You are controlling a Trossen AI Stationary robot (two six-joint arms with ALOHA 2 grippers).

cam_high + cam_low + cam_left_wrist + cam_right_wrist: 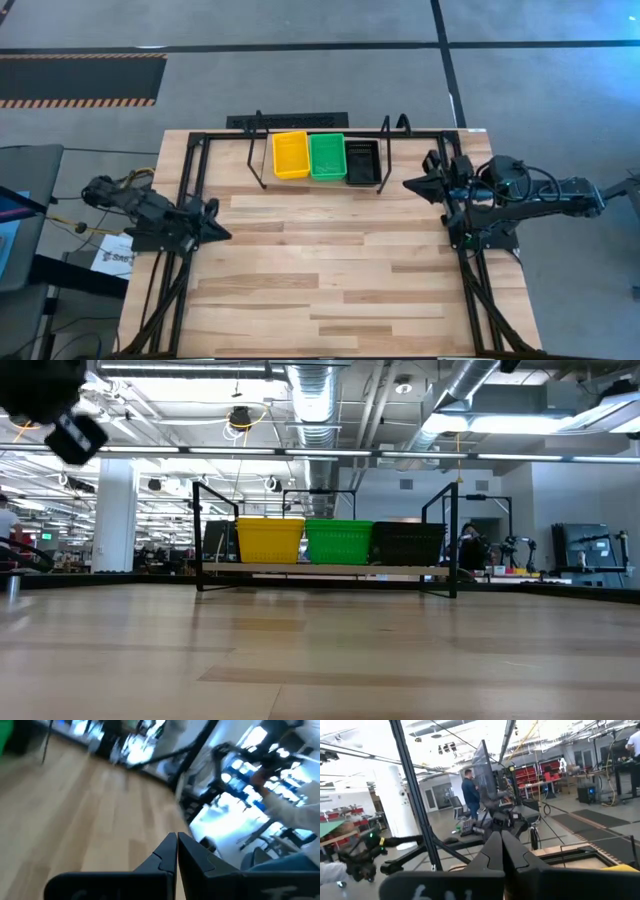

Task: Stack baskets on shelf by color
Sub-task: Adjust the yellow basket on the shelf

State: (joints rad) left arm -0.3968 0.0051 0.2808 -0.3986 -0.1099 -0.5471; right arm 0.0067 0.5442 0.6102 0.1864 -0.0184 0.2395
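Note:
A yellow basket (291, 155), a green basket (327, 156) and a black basket (362, 161) sit side by side on the low black shelf (257, 165) at the table's far side. The low view shows the yellow basket (269, 541), the green basket (338, 542) and the black basket (409, 544) in a row on the shelf (320, 570). My left gripper (224, 234) is shut, held above the table's left edge. My right gripper (408, 184) is shut, held near the shelf's right end. Neither touches anything.
The large black frame (192, 180) edges the wooden table (330, 270). Bare wood fills the near and middle table. A person (470, 792) stands in the room beyond, seen in the right wrist view.

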